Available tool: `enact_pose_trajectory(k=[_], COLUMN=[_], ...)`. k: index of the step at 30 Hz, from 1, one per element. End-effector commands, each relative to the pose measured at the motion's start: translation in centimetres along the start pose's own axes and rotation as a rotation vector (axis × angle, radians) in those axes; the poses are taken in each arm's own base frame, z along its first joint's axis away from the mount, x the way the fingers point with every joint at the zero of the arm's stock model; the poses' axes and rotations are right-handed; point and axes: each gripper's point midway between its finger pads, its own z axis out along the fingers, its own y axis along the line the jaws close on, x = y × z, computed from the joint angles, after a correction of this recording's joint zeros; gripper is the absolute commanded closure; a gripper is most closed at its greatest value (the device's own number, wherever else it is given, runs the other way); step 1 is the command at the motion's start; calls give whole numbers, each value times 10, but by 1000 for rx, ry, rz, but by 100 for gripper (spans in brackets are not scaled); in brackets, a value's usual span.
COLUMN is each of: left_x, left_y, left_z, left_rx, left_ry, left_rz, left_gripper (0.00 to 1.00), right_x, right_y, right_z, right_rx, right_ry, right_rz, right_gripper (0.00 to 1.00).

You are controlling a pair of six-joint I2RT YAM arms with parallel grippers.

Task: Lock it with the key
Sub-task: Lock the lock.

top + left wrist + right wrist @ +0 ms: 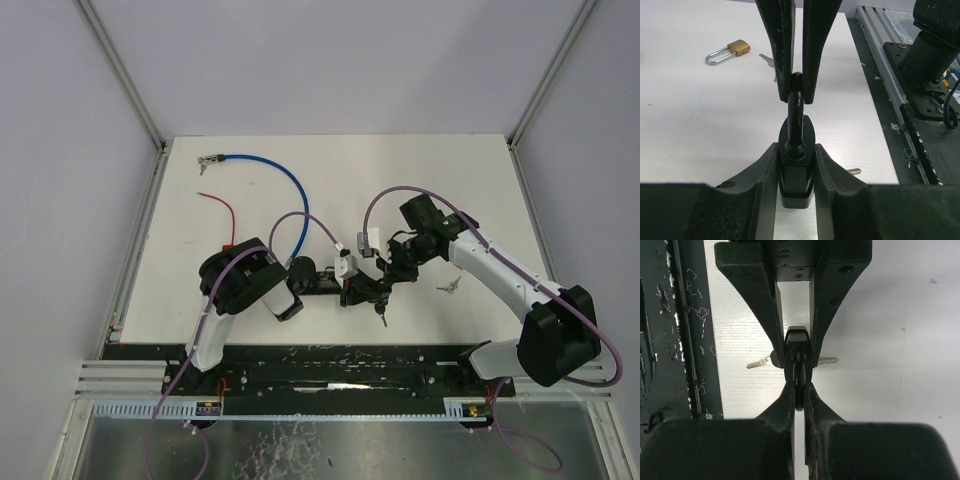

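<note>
Left gripper: jaws drawn in to a narrow gap, fingers clamped on both flanks of the black padlock. The lock sits low in the centre of the left wrist view, just above the white tabletop.

The padlock has a matte, rounded, blocky body that tapers to an oval collar at the top. Its shackle is dark and glossy, and rises away from my left fingers toward the upper centre of the frame.

Right gripper: nearly closed, with the tips pinching the crown of the shackle loop. From the right wrist, the lock body is centre frame, held between the left fingers coming down from the top edge.

Silver key blades stick out to the left and right behind the lock body. I cannot tell whether any key sits in the keyway.

In the top view, the lock hangs between the two grippers at lower centre.

A brass padlock with a steel shackle lies in the upper left of the left wrist view, well apart.
</note>
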Motion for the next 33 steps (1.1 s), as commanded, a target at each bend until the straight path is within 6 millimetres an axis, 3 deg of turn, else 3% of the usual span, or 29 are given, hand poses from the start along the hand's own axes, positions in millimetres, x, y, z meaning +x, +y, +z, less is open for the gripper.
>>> enact_pose_trajectory(k=[1, 10, 22, 29, 33], left_x=[-5, -3, 7, 8, 12], left_y=[10, 10, 11, 11, 11], left_z=[-6, -7, -10, -11, -13], left_rx=[-41, -40, -39, -39, -39], left_ry=[-35, -30, -8, -5, 4], left_rz=[73, 101, 111, 124, 129], left_gripper=[100, 100, 100, 100, 100], right_x=[44, 66, 74, 89, 84], right_y=[35, 34, 39, 47, 54], right_z=[16, 18, 32, 39, 41], right_rx=[-136, -119, -184, -230, -273], right_ry=[185, 283, 346, 395, 363], right_rz=[78, 85, 92, 126, 129], right_gripper=[100, 100, 100, 100, 100])
